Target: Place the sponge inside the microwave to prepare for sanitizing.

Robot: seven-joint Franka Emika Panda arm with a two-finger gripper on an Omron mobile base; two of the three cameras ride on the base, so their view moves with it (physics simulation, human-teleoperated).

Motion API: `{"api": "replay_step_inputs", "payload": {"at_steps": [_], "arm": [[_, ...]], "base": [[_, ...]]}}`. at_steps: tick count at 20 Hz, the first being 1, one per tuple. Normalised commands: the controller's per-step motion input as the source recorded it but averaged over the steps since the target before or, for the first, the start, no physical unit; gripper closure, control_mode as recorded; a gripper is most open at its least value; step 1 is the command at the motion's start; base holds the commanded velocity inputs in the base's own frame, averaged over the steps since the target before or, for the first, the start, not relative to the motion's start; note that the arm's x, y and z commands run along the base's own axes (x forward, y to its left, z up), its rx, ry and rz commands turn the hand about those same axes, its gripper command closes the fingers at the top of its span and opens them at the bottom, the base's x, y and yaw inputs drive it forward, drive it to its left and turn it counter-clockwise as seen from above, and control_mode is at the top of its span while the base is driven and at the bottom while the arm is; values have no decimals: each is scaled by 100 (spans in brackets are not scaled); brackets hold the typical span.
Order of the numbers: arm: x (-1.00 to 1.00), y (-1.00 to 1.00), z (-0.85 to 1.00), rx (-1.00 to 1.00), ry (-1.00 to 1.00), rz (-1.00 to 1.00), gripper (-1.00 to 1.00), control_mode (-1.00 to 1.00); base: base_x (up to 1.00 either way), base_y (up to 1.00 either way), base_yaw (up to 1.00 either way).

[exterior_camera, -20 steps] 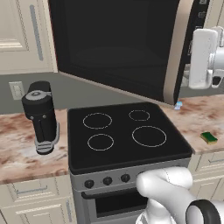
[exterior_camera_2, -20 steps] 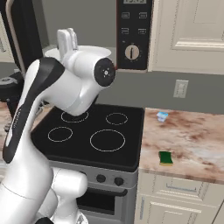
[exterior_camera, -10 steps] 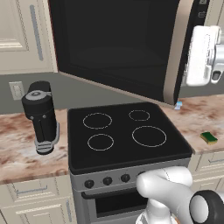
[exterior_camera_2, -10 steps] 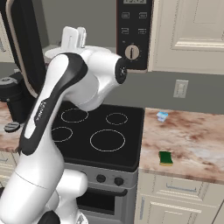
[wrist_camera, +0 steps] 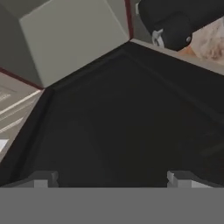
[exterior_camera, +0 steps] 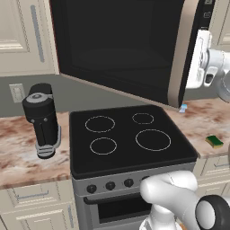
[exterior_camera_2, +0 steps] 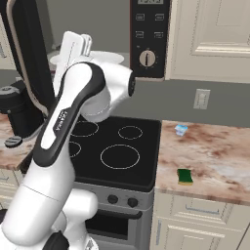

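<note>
The sponge (exterior_camera: 214, 141) (exterior_camera_2: 184, 176), a small yellow block with a green top, lies on the marble counter right of the stove, far below my hand. The microwave (exterior_camera_2: 149, 39) hangs above the stove with its black glass door (exterior_camera: 121, 49) swung wide open to the left, showing the white round plate (exterior_camera_2: 100, 57) inside. My gripper (wrist_camera: 113, 179) is open and holds nothing; its tips stand wide apart, facing the door's dark glass. In the left base view the white hand sits just right of the beige door handle (exterior_camera: 182, 49).
The black stove (exterior_camera: 130, 134) (exterior_camera_2: 117, 146) with four burner rings lies below the microwave. A black coffee machine (exterior_camera: 41, 119) (exterior_camera_2: 12, 110) stands on the left counter. A tiny bluish glass (exterior_camera: 183, 108) (exterior_camera_2: 181, 129) sits at the back of the right counter (exterior_camera_2: 210, 156).
My arm has swung its elbow and forearm round while the hand stays high by the door's edge, drifting slightly towards it. Door and sponge have not moved.
</note>
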Motion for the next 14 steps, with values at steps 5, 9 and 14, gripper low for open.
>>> {"api": "replay_step_inputs", "payload": {"at_steps": [5,9,14], "arm": [[-30,30,6,3,0,23,-100,-100],[-39,43,7,0,0,19,-100,-100],[-36,54,4,0,0,13,-100,-100]], "base": [[0,0,0],[0,0,0],[0,0,0]]}}
